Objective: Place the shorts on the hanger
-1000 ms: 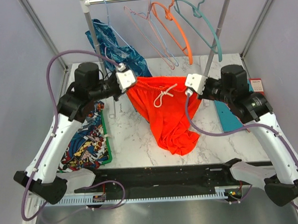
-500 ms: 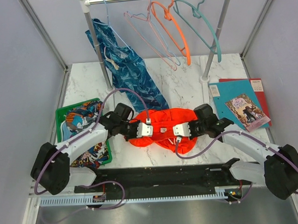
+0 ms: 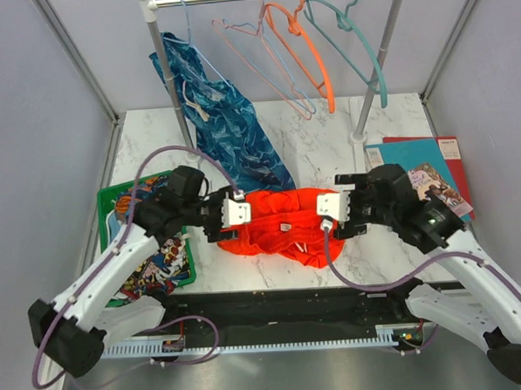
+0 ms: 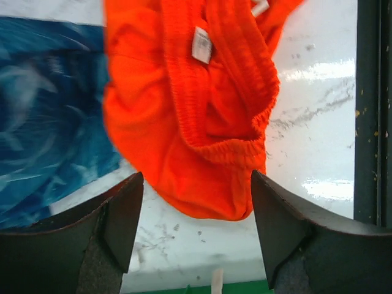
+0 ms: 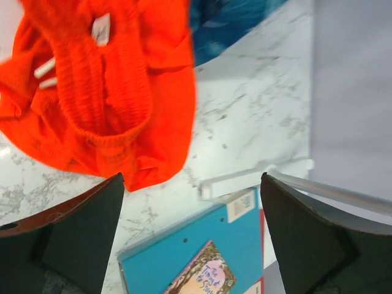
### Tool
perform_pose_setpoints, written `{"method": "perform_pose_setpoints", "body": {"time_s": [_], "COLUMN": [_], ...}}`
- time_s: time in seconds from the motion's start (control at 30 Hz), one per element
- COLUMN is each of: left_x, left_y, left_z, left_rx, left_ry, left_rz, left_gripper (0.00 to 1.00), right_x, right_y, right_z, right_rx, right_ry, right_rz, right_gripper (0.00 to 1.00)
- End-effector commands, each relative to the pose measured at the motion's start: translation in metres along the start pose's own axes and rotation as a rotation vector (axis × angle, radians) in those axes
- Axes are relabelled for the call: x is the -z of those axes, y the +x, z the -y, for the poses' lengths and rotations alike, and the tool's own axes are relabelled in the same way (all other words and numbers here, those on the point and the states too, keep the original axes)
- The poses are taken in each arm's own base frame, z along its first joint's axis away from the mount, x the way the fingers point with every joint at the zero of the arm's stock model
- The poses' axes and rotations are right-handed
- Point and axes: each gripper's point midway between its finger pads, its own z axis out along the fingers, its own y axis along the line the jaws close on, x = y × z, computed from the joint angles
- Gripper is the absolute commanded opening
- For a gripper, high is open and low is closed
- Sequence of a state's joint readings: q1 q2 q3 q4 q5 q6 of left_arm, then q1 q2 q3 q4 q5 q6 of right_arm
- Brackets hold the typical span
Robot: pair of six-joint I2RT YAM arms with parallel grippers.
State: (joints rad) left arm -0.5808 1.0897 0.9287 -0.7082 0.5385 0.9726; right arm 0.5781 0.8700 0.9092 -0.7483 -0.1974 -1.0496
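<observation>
The orange-red shorts (image 3: 284,229) lie in a crumpled heap on the marble table, waistband bunched, a white label showing. My left gripper (image 3: 242,217) hovers at their left end and my right gripper (image 3: 329,214) at their right end. Both are open and hold nothing. In the left wrist view the shorts (image 4: 196,116) lie just ahead of the spread fingers (image 4: 119,223). The right wrist view has the shorts (image 5: 104,92) up and to the left of the gripper (image 5: 193,239). The teal hanger (image 3: 358,54) hangs bare on the rail at the back right.
An orange hanger (image 3: 313,57) and a pale pink hanger (image 3: 258,60) hang beside the teal one. A blue patterned garment (image 3: 226,118) drapes from the rail's left end onto the table. A green tray (image 3: 190,251) holds comic-print cloth. A blue folder and a book (image 3: 422,186) lie at the right.
A second ago both grippers held the shorts up by the waistband, spread between them. They came down to the table, opened, and the shorts now lie loose in a heap.
</observation>
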Motion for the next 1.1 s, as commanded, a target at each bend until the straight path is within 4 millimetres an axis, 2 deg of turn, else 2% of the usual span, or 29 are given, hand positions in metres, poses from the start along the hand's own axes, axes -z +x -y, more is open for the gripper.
{"method": "perform_pose_setpoints", "body": {"time_s": [0.0, 0.03, 0.07, 0.13, 0.17, 0.23, 0.27, 0.3, 0.33, 0.37, 0.43, 0.47, 0.53, 0.57, 0.63, 0.67, 0.8, 0.93, 1.07], "left_x": [0.050, 0.060, 0.072, 0.088, 0.106, 0.125, 0.140, 0.146, 0.153, 0.159, 0.157, 0.154, 0.148, 0.148, 0.145, 0.145, 0.150, 0.154, 0.154], "left_y": [-0.055, -0.066, -0.080, -0.098, -0.109, -0.122, -0.133, -0.137, -0.142, -0.150, -0.154, -0.159, -0.159, -0.163, -0.161, -0.162, -0.163, -0.160, -0.153], "left_z": [0.004, 0.004, -0.001, -0.011, -0.031, -0.052, -0.067, -0.072, -0.077, -0.078, -0.074, -0.067, -0.060, -0.059, -0.055, -0.054, -0.048, -0.050, -0.054], "left_rx": [0.074, 0.101, 0.092, 0.094, 0.085, 0.105, 0.102, 0.108, 0.135, 0.146, 0.197, 0.205, 0.235, 0.233, 0.256, 0.254, 0.241, 0.234, 0.238], "left_ry": [-0.041, -0.061, -0.089, -0.144, -0.240, -0.339, -0.399, -0.421, -0.445, -0.445, -0.415, -0.375, -0.332, -0.324, -0.312, -0.311, -0.319, -0.351, -0.389], "left_rz": [0.141, 0.172, 0.208, 0.245, 0.244, 0.252, 0.256, 0.263, 0.287, 0.320, 0.361, 0.388, 0.408, 0.429, 0.440, 0.447, 0.460, 0.448, 0.425], "left_gripper": [0.79, 0.79, 0.80, 0.84, 0.89, 0.90, 0.90, 0.90, 0.91, 0.91, 0.92, 0.92, 0.92, 0.92, 0.92, 0.92, 0.92, 0.92, 0.92], "right_x": [0.060, 0.067, 0.081, 0.096, 0.109, 0.120, 0.130, 0.134, 0.139, 0.148, 0.156, 0.163, 0.170, 0.176, 0.174, 0.178, 0.160, 0.120, 0.092], "right_y": [-0.039, -0.048, -0.066, -0.086, -0.103, -0.112, -0.124, -0.127, -0.123, -0.121, -0.115, -0.112, -0.112, -0.113, -0.106, -0.090, -0.053, -0.028, -0.014], "right_z": [0.020, 0.025, 0.039, 0.057, 0.077, 0.104, 0.129, 0.143, 0.162, 0.196, 0.231, 0.264, 0.295, 0.319, 0.345, 0.355, 0.370, 0.359, 0.346], "right_rx": [-0.209, -0.237, -0.318, -0.402, -0.474, -0.559, -0.583, -0.644, -0.676, -0.712, -0.783, -0.803, -0.830, -0.826, -0.829, -0.844, -0.890, -0.925, -0.952], "right_ry": [0.046, 0.048, 0.074, 0.111, 0.159, 0.244, 0.310, 0.354, 0.429, 0.523, 0.607, 0.667, 0.732, 0.785, 0.839, 0.880, 0.865, 0.763, 0.681], "right_rz": [0.076, 0.100, 0.147, 0.211, 0.267, 0.292, 0.329, 0.348, 0.338, 0.352, 0.349, 0.353, 0.370, 0.389, 0.393, 0.378, 0.345, 0.284, 0.249], "right_gripper": [0.98, 0.98, 0.98, 0.98, 0.98, 0.98, 0.98, 0.98, 0.98, 0.98, 0.98, 0.98, 0.98, 0.98, 0.98, 0.98, 0.98, 0.98, 0.93]}}
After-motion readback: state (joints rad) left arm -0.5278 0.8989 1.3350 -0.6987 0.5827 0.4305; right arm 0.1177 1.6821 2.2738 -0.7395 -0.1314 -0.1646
